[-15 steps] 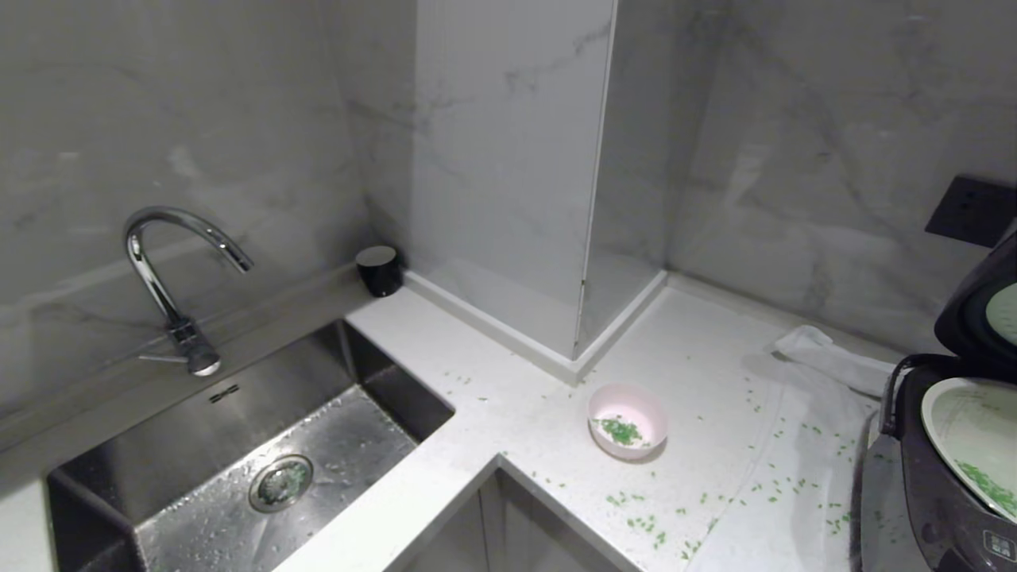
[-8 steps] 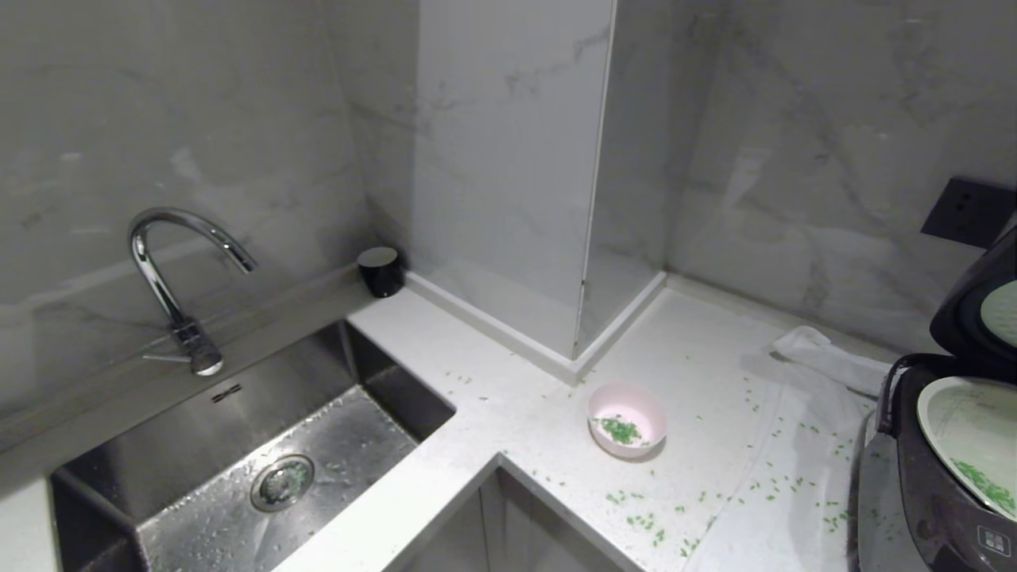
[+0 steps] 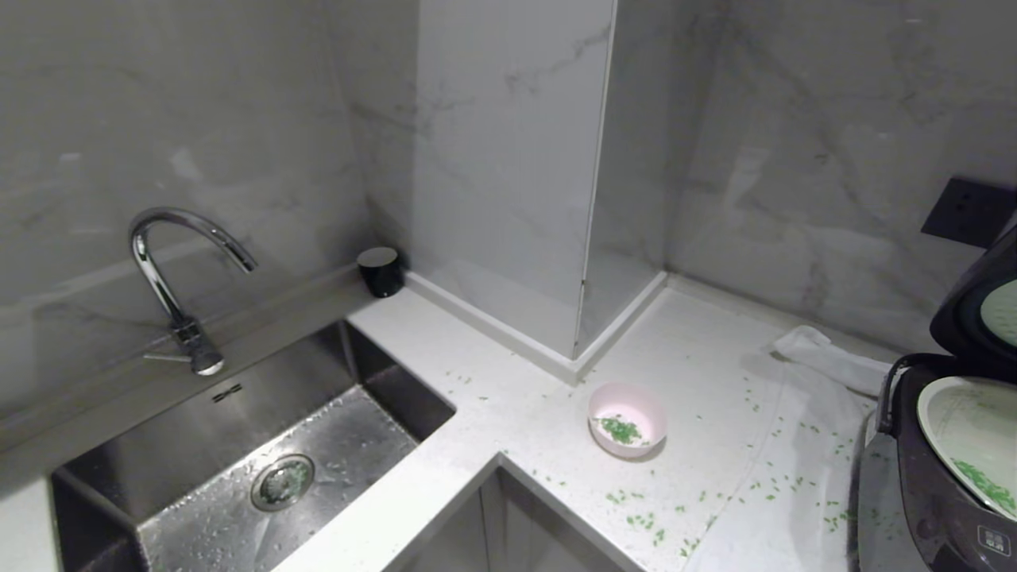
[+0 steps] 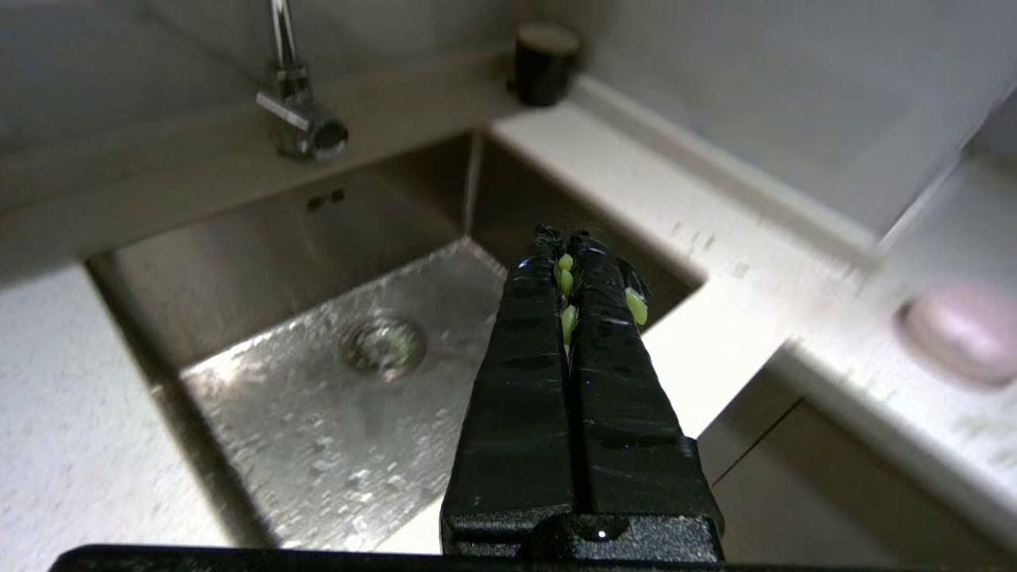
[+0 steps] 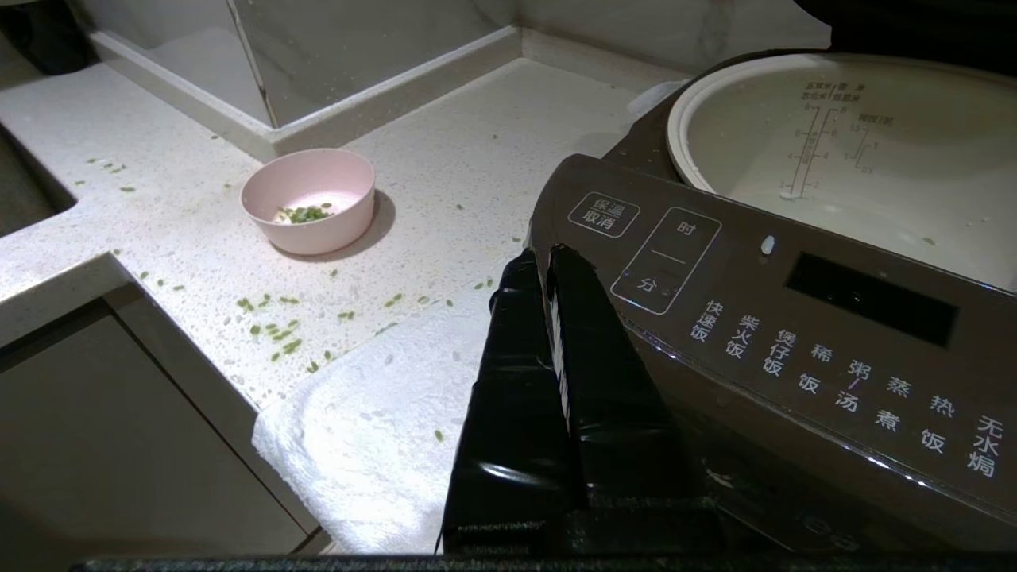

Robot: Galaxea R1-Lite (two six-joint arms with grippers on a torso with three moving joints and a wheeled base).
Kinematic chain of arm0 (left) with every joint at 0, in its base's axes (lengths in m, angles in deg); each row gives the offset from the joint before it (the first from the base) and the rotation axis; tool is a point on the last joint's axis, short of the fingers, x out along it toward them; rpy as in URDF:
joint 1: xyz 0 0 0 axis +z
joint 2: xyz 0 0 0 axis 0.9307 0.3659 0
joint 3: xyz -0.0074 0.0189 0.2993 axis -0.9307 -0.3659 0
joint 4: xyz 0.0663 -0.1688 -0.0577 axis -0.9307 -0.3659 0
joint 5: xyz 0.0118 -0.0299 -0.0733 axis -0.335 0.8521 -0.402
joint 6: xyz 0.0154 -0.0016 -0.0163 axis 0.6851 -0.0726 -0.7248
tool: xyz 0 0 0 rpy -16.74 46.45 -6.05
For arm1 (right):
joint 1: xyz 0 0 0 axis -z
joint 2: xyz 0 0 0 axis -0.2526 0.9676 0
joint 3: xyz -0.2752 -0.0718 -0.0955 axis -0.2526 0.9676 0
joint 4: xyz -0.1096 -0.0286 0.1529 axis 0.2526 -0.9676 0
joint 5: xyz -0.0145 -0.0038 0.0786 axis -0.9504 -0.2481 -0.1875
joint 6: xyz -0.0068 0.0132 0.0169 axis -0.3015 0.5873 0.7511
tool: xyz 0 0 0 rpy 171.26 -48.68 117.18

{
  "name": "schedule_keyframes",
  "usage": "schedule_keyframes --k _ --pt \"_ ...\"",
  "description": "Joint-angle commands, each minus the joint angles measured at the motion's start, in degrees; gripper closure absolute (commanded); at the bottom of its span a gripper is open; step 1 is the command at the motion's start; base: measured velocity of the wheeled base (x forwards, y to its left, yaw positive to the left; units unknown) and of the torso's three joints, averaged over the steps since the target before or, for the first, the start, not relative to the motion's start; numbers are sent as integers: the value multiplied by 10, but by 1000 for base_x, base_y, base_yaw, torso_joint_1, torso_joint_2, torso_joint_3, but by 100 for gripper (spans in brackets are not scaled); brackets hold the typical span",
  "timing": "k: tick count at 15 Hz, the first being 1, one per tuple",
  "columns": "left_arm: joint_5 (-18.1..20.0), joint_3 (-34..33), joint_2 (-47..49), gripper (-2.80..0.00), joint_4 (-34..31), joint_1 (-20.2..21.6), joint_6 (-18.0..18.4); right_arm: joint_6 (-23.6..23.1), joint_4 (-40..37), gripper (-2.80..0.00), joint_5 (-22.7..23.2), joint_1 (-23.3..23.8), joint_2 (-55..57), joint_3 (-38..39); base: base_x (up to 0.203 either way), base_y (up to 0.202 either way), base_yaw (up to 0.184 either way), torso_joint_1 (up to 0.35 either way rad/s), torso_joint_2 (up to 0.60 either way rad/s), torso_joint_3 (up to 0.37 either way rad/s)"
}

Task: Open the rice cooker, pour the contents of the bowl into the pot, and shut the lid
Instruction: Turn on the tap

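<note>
Nothing on the counter is shifting since a second ago, only our view is drifting slightly right; with the lid (image 3: 981, 306) already up, we are raising the left gripper (image 4: 566, 246), closed with green bits stuck on it, while the right gripper (image 5: 542, 262), also closed, stays still.

My left gripper (image 4: 566, 242) is glossy black plastic by its look, green bits stuck to it; my right gripper (image 5: 542, 262) likewise glossy black; the sink (image 3: 238, 445) is brushed steel, wet and beaded; the faucet (image 3: 171, 262) polished chrome; the counter (image 3: 516, 413) matt white speckled stone; the walls (image 3: 508, 159) smooth marble-look panels; the bowl (image 3: 627, 419) matt pink; the cloth (image 5: 373, 429) under the rice cooker (image 5: 794, 334) rough white towelling; the cooker's shell satin brown-grey; the pot (image 5: 858, 151) smooth off-white.
</note>
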Motion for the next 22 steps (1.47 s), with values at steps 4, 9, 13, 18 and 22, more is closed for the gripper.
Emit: schedule_keyframes --k 4,9,13,18,22 --pt "-13 181 320 0 30 24 -70 0 0 0 0 0 0 0 0 0 0 0 0 0" --pt "-86 215 554 0 47 37 -141 0 -1 0 0 0 -1 0 0 0 0 0 0 0" --pt "-137 280 742 0 47 49 -238 0 0 0 0 0 0 0 0 0 0 0 0 0" --pt "-155 395 903 0 50 101 -272 0 -1 0 0 0 0 0 0 0 0 0 0 0" --pt "-156 464 975 -280 48 136 -268 0 -1 0 0 0 -1 0 0 0 0 0 0 0"
